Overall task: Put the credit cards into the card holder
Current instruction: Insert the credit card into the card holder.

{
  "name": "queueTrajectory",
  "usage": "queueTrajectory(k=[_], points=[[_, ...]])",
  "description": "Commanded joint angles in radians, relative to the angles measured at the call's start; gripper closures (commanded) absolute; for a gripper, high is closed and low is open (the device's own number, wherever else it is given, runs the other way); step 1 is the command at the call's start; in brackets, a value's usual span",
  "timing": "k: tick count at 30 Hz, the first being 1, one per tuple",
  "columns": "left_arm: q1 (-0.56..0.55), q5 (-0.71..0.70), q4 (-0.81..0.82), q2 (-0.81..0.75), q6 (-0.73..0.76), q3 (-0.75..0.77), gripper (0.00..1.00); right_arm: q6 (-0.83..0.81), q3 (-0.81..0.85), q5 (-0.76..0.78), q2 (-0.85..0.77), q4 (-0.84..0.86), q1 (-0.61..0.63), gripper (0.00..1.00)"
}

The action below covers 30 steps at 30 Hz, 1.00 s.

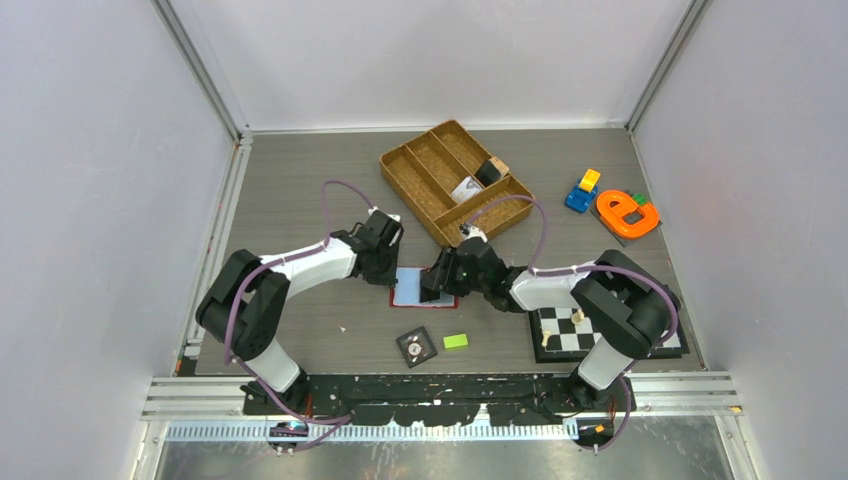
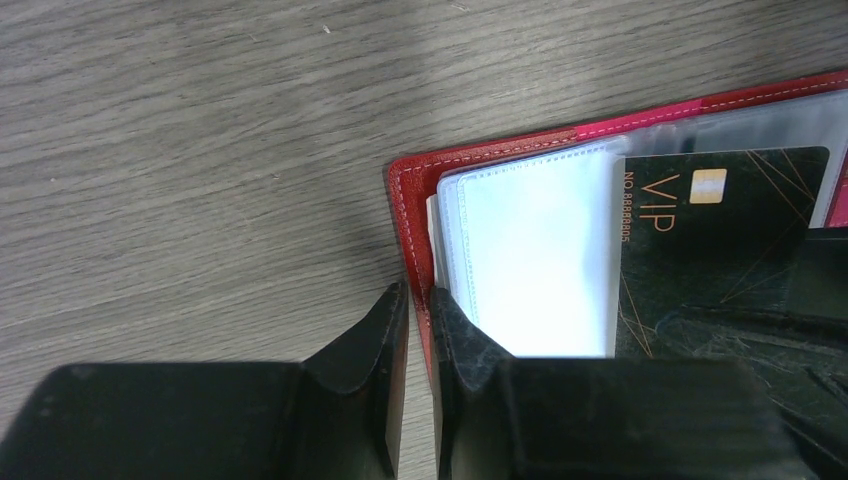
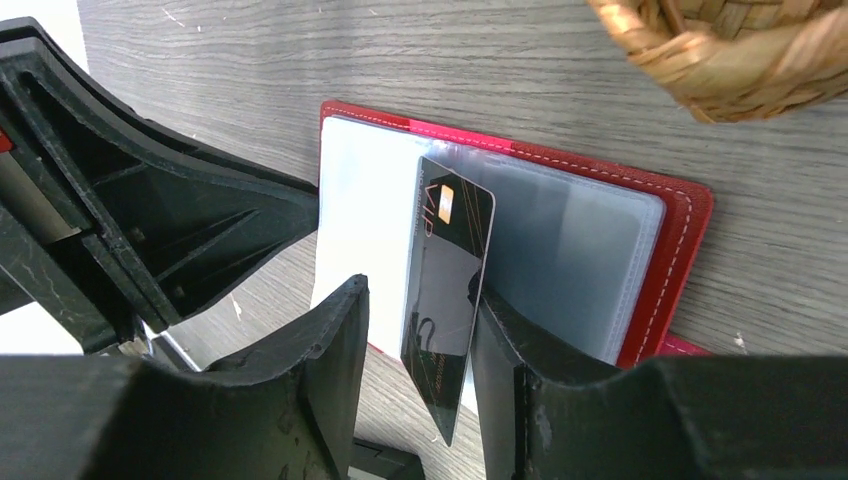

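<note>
The card holder [image 1: 410,290] is a red wallet lying open on the table, its clear sleeves facing up. My left gripper [image 1: 390,266] is slightly open at the card holder's red edge [image 2: 405,200], which sits not yet pinched between the fingertips of the left gripper [image 2: 418,295]. A black credit card [image 3: 450,270] with gold VIP lettering stands on edge, its far end tucked into a clear sleeve. My right gripper [image 3: 416,290] is open around the card, which leans on the right finger with a gap on the left. The same card [image 2: 720,240] shows in the left wrist view.
A woven brown divided tray [image 1: 455,180] holding small items stands just behind the wallet. A black tile with a dial [image 1: 416,346] and a green block [image 1: 456,341] lie in front. A checkerboard [image 1: 560,335] is at the near right, with orange [image 1: 627,213] and blue [image 1: 583,192] toys at the far right.
</note>
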Motion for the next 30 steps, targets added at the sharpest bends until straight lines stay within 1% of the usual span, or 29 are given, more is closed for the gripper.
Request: queueTrajectory(k=[1, 6, 9, 16, 19, 22, 24, 30], points=[[0.000, 0.017, -0.029, -0.001, -0.003, -0.025, 0.85, -0.054, 0.007, 0.147, -0.004, -0.212, 0.004, 0.53], [0.000, 0.020, -0.028, 0.002, -0.003, -0.025, 0.85, -0.067, 0.031, 0.202, -0.007, -0.282, 0.016, 0.53], [0.000, 0.020, -0.027, 0.005, -0.002, -0.024, 0.86, -0.072, 0.050, 0.226, 0.005, -0.313, 0.026, 0.56], [0.000, 0.020, -0.023, 0.011, -0.003, -0.023, 0.87, -0.080, 0.090, 0.273, 0.023, -0.376, 0.049, 0.56], [0.000, 0.020, -0.024, 0.011, -0.003, -0.025, 0.88, -0.084, 0.121, 0.292, 0.037, -0.432, 0.068, 0.57], [0.000, 0.020, -0.020, 0.011, -0.005, -0.026, 0.89, -0.085, 0.144, 0.288, 0.055, -0.444, 0.083, 0.58], [0.000, 0.049, -0.017, 0.011, -0.008, -0.029, 0.90, -0.083, 0.157, 0.283, 0.066, -0.451, 0.090, 0.60], [0.000, 0.079, 0.003, 0.002, -0.022, -0.042, 0.91, -0.085, 0.193, 0.265, 0.098, -0.459, 0.110, 0.60]])
